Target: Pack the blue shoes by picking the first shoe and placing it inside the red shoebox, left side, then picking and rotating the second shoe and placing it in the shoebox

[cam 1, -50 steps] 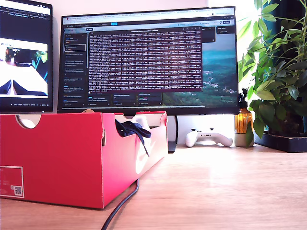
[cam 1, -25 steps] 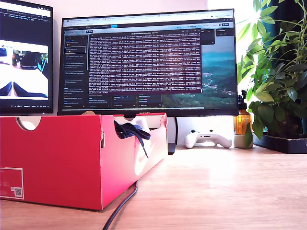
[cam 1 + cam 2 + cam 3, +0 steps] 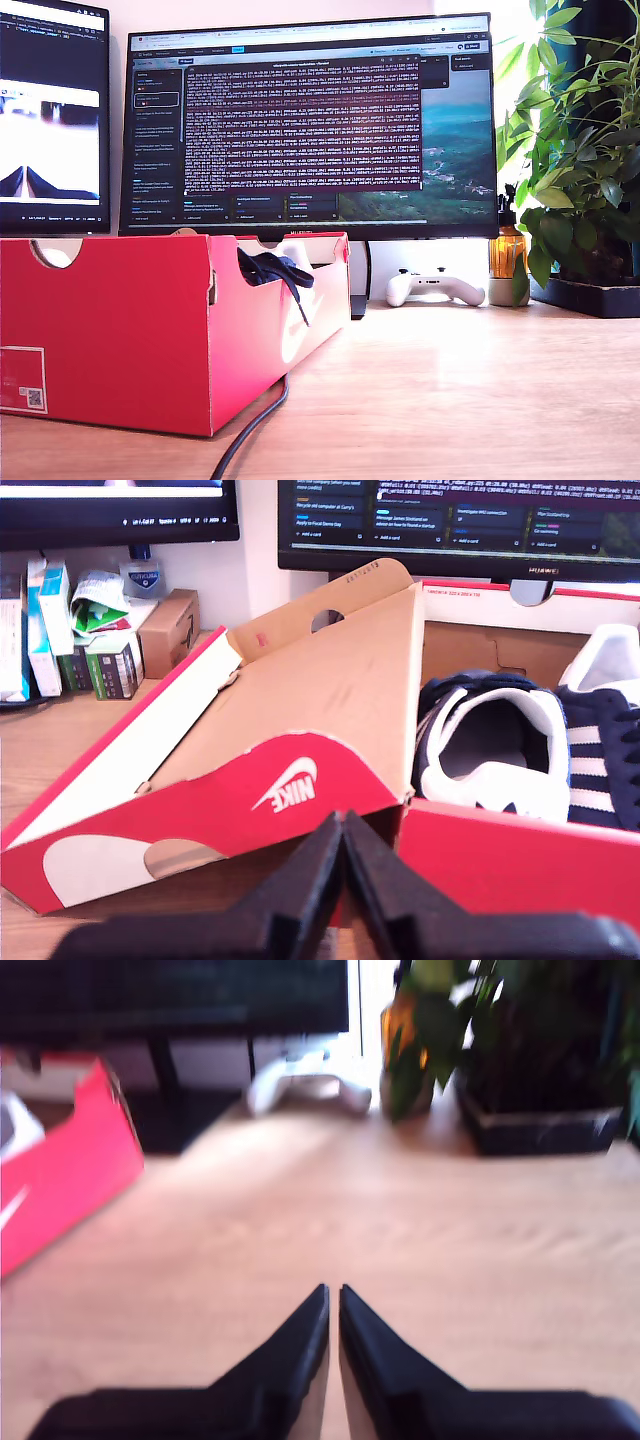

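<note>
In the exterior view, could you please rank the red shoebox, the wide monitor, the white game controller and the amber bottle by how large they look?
1. Wide monitor
2. Red shoebox, close behind, though it sits nearest the camera, so this is unsure
3. White game controller
4. Amber bottle, partly hidden by leaves

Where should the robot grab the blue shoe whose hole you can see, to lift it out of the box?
Probably the padded white collar at the heel of the blue shoe, coming from above: its opening faces up, and the red shoebox walls block the sides.
</note>
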Controlling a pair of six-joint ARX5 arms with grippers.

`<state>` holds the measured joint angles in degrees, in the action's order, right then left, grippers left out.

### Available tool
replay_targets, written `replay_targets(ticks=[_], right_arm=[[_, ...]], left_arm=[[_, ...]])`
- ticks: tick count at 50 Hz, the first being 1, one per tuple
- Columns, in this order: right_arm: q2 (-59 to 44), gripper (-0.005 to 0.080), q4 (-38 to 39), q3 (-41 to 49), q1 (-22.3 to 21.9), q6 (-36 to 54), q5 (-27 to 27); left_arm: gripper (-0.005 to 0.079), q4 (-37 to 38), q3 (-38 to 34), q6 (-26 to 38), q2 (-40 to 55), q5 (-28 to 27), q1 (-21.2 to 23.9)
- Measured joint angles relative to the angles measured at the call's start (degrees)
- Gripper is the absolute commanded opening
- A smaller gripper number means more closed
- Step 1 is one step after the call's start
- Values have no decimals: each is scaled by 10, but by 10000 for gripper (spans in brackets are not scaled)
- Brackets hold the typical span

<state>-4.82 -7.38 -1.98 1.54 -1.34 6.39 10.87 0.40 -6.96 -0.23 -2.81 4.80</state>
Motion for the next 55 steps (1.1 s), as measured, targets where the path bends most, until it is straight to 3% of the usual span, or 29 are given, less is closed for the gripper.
replay_targets(ticks=[9, 20, 30, 55], right_arm=[[44, -1, 0, -2, 0, 0, -4], [44, -1, -57, -2, 0, 41, -3], [44, -1, -24, -1, 0, 42, -3], [44, -1, -23, 0, -4, 15, -4]], left_arm=[[-19, 0, 0, 0, 0, 1, 0], [-19, 0, 0, 0, 0, 3, 0], [-19, 0, 0, 0, 0, 3, 0], [-19, 0, 0, 0, 0, 3, 0]])
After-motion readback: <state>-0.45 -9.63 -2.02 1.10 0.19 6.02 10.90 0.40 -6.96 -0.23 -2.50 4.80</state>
